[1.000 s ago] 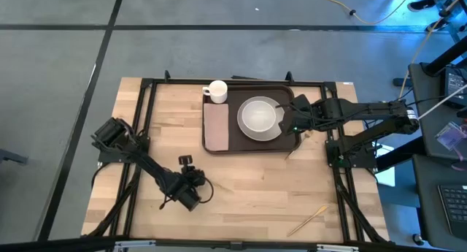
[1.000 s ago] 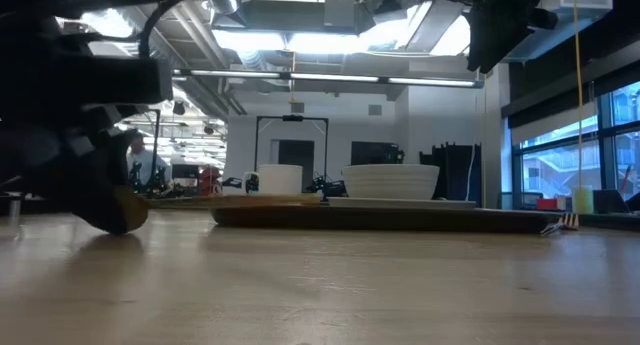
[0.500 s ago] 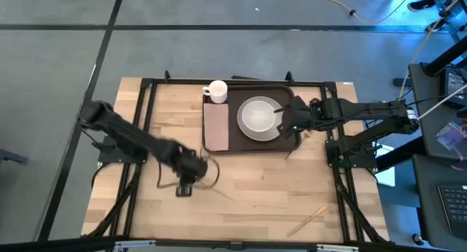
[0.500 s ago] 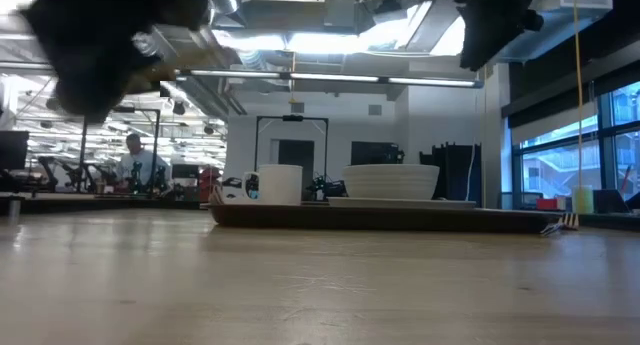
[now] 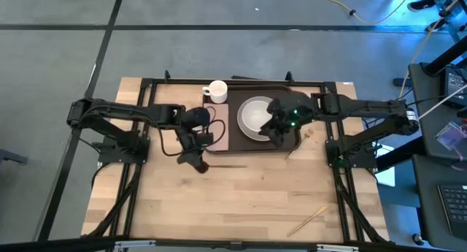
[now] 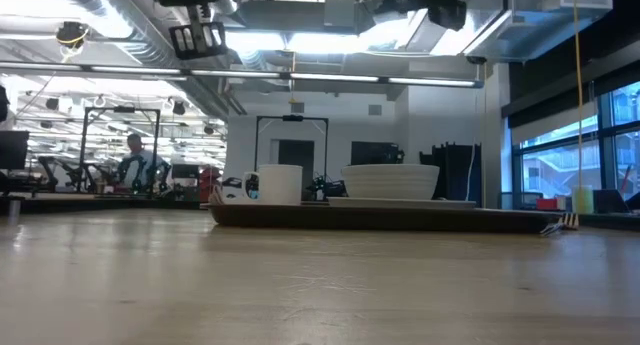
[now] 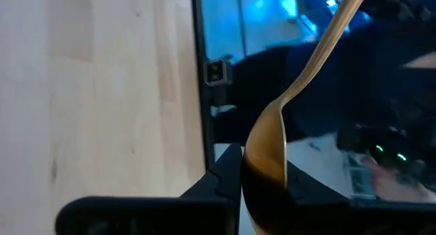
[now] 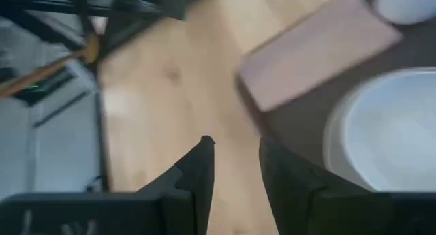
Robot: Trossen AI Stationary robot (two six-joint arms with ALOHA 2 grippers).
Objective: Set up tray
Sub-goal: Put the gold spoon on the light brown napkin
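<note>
Wooden table point(image 5: 255, 197) holds the brown tray point(image 5: 289, 146), its long side running left to right. Left gripper point(image 5: 198, 137) pinches a gold spoon point(image 7: 272, 143). Right gripper point(image 5: 276, 128) hangs over the tray, fingers a little apart, holding nothing.

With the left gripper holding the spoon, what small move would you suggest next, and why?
Probably carry the spoon toward the napkin on the tray: the left gripper holds it raised just off the tray's front-left corner, and the napkin lies bare.

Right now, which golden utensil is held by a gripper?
The spoon, clamped in the left gripper; one utensil lies beside the tray, another near the table's edge.
</note>
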